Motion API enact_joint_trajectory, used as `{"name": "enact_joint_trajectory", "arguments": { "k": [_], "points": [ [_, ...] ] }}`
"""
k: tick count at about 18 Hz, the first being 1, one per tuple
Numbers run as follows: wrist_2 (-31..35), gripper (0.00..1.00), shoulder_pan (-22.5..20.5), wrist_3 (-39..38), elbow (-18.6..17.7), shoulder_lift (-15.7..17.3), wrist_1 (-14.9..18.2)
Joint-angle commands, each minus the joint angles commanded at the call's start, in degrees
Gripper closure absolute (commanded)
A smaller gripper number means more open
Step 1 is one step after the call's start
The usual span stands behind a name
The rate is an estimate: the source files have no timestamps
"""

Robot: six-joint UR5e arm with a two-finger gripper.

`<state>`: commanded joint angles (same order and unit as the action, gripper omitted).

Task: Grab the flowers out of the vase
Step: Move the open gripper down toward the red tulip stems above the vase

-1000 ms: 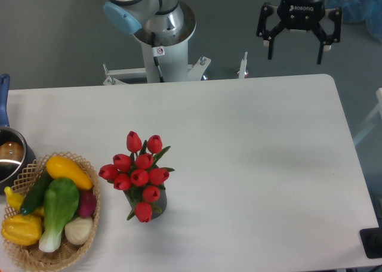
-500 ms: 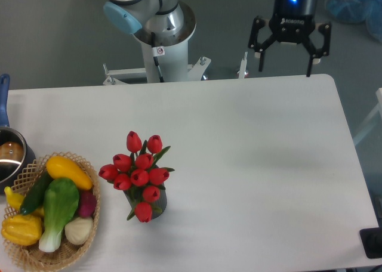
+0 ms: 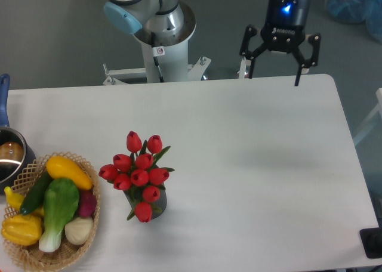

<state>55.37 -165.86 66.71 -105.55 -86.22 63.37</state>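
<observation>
Moved since the earlier frames: claw (image 3: pixel 273 77), lower and further left, now above the far edge of the table (image 3: pixel 250 141), fingers spread wide and holding nothing. Still well away from the flowers (image 3: pixel 138 172), off to their upper right, so judged an early approach with the grasp itself not begun. Nothing else shifted.

Flowers standing in the vase (image 3: pixel 156 204), blooms fanned wider than the mouth and hiding most of it; only a dark sliver of vase showing at the bunch's lower right. Counted: about ten red buds, one vase.

Left of the flowers, near the table's front left corner: one wicker basket (image 3: pixel 82 163), holding roughly six vegetables, yellow, green, purple and pale. Further left of the flowers, at the table's left edge: one steel pot (image 3: pixel 8 155) with a blue handle, partly cut off. Behind the flowers, beyond the table: one arm base (image 3: pixel 161 45).
</observation>
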Motion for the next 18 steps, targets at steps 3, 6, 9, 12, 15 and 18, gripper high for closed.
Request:
{"name": "enact_joint_trajectory", "arguments": {
  "k": [3,6,9,12,15,18],
  "points": [
    [-2.3,0.00,2.6,-0.1,-1.2,-2.4,-1.4],
    [-4.7,0.00,3.5,0.5,-1.3,-4.3,-1.8],
    [-4.8,0.00,6.2,3.6,-0.4,-7.1,-1.9],
    [-4.7,0.00,7.9,4.5,-0.4,-7.7,-1.8],
    [-4.9,0.00,10.1,5.7,-0.1,-9.5,-1.9],
    [-5.1,0.00,11.9,7.7,-0.2,-10.7,-1.9]
  ]
}}
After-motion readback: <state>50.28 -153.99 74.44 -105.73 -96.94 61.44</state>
